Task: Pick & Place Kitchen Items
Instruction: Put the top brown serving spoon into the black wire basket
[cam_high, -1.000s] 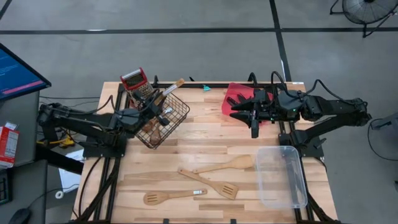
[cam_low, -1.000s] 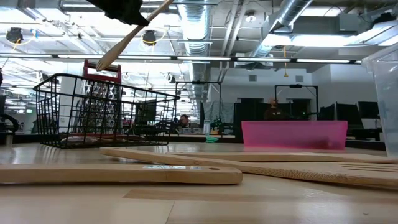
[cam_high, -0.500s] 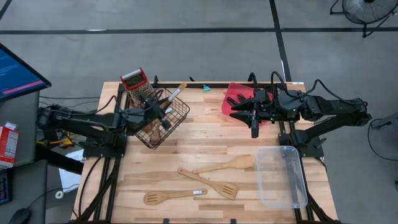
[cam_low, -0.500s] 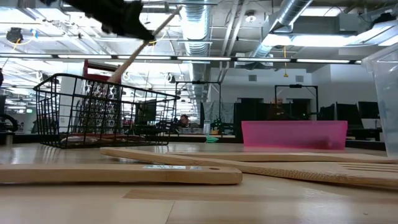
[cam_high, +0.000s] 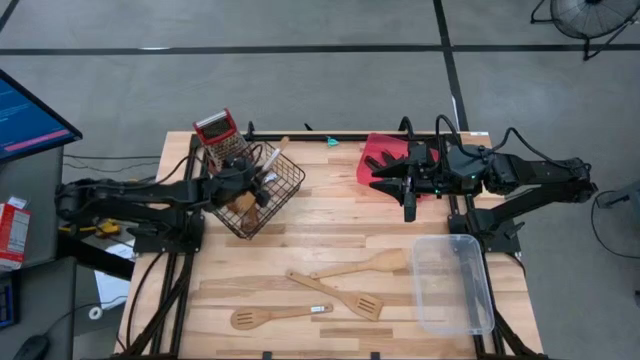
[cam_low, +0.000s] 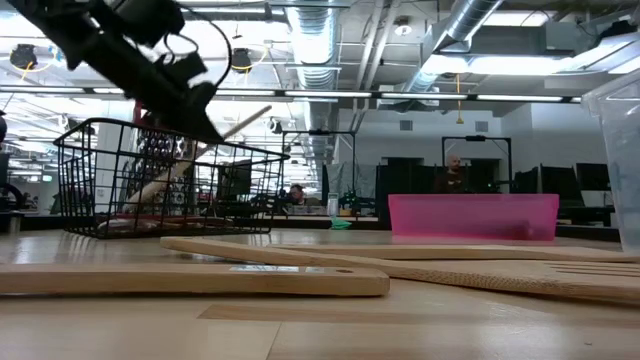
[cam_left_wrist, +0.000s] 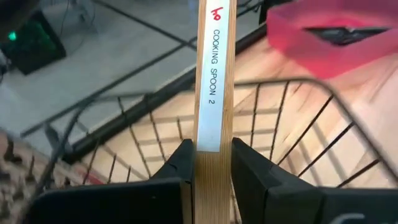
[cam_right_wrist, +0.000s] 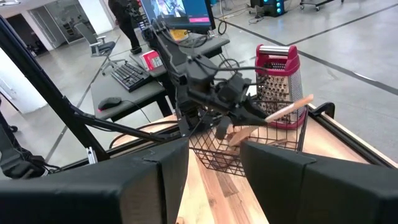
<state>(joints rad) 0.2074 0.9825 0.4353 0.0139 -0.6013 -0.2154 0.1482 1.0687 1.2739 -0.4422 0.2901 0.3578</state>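
One wooden cooking spoon slants into the wire basket, its handle pinched by the left gripper, apparently for release inside. Three more utensils lie on the surface. Right gripper hovers, jaws spread, by the red tray.

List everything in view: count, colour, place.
wire basket: 1, black, table's back left, utensils inside
cooking spoon: 1, pale wood, labelled, held over the basket
grater: 1, red-topped steel, behind the basket
wooden utensils: 3, pale, loose on the table's front centre
red tray: 1, back centre-right
clear bin: 1, front right
table: 1, pale wood
left pincer: shut on the cooking spoon, at the basket
right pincer: open, waiting by the red tray
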